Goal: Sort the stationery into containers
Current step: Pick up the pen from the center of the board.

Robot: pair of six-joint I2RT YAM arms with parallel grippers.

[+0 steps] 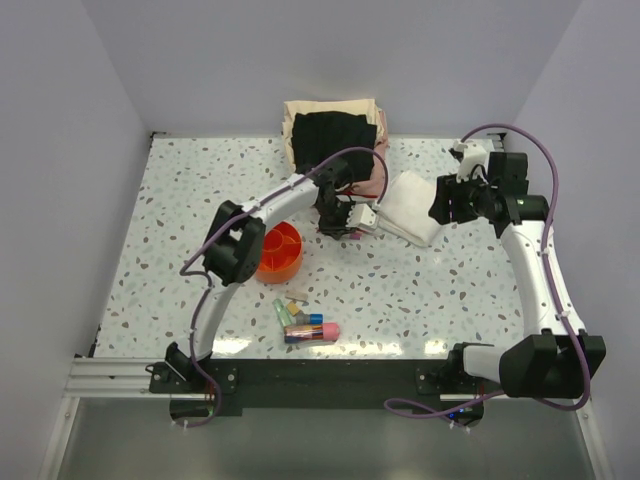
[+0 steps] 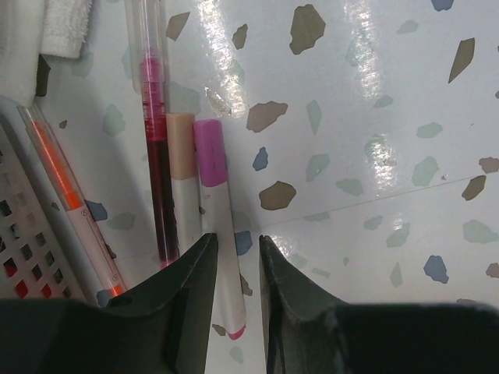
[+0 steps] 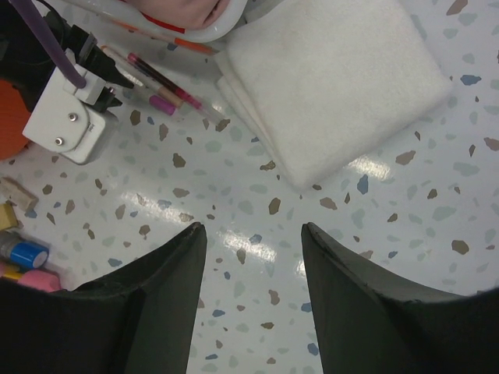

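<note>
The orange tray (image 1: 263,266) sits left of centre, its edge also in the right wrist view as the tray (image 3: 6,117). My left gripper (image 1: 341,228) is low beside the basket. In its wrist view the left gripper (image 2: 238,238) stands narrowly open astride a white pen with a pink cap (image 2: 209,167), with table showing between pen and right finger. Beside it lie a beige-capped pen (image 2: 181,156), a clear pen with dark red ink (image 2: 152,117) and an orange one (image 2: 62,187). More stationery (image 1: 305,322) lies near the front. My right gripper (image 3: 253,230) hangs open over bare table.
A folded white cloth (image 1: 412,207) lies right of centre, between the two grippers. The white basket of clothes (image 1: 335,140) stands at the back, its grid wall (image 2: 23,249) close to the pens. A blue-capped piece (image 3: 27,253) and pink-ended tube (image 3: 39,280) lie front left.
</note>
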